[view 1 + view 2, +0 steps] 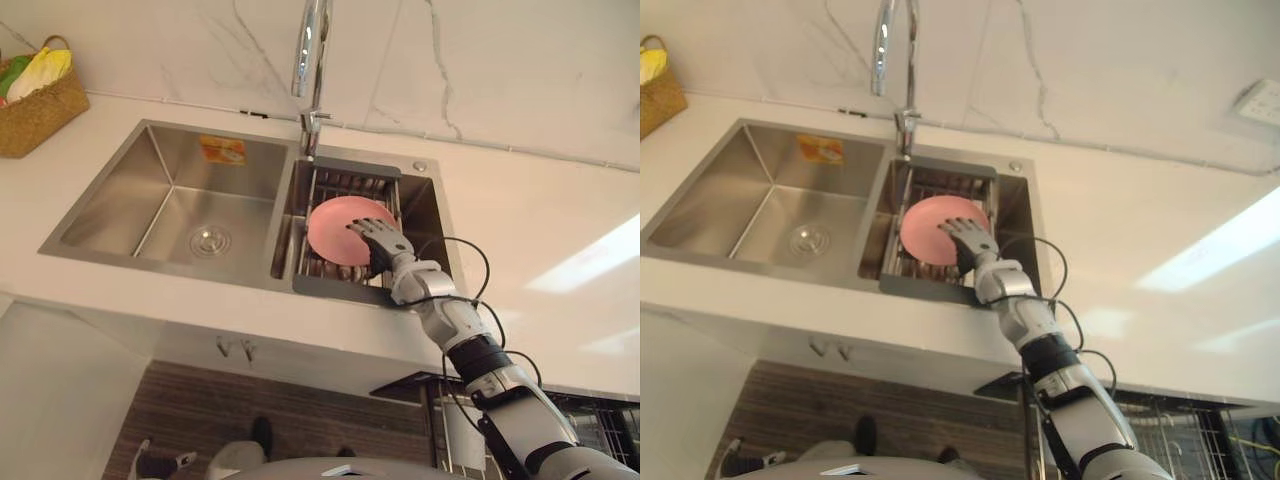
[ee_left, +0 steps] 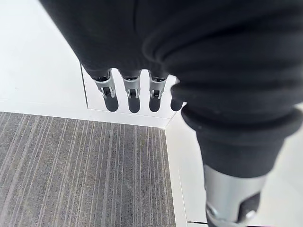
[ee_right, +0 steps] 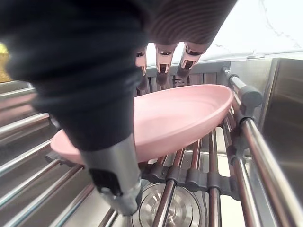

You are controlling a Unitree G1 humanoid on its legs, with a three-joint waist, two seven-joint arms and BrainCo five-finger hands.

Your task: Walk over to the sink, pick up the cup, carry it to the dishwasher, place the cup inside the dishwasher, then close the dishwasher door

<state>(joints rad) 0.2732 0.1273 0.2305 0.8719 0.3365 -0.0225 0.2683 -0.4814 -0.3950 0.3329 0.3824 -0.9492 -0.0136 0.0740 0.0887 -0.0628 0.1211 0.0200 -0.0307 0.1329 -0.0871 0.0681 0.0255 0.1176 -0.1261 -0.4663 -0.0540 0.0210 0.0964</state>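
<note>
Plate (image 1: 333,225), pink, lay tilted on the rack (image 1: 345,183) in the right basin of the sink (image 1: 120,215), at 6 o'clock from the tap (image 1: 312,50). The right hand (image 1: 378,240) was just over it, fingers straight and spread apart. The left hand (image 2: 132,90) hung over the floor (image 2: 85,170), fingers straight.

The sink (image 1: 165,190) is grey brushed metal, a bit shiny. The tap (image 1: 312,45) is mirror-bright metal. The rack (image 3: 262,163) in the right basin has smooth shiny metal bars with dark matt ends. The pink dish (image 3: 189,111) looks smooth and matt, like plastic. The counter (image 1: 540,220) is white, smooth and glossy. The wall (image 1: 480,70) looks like white stone with grey veins. The basket (image 1: 40,115) at the far left is rough and woven.
</note>
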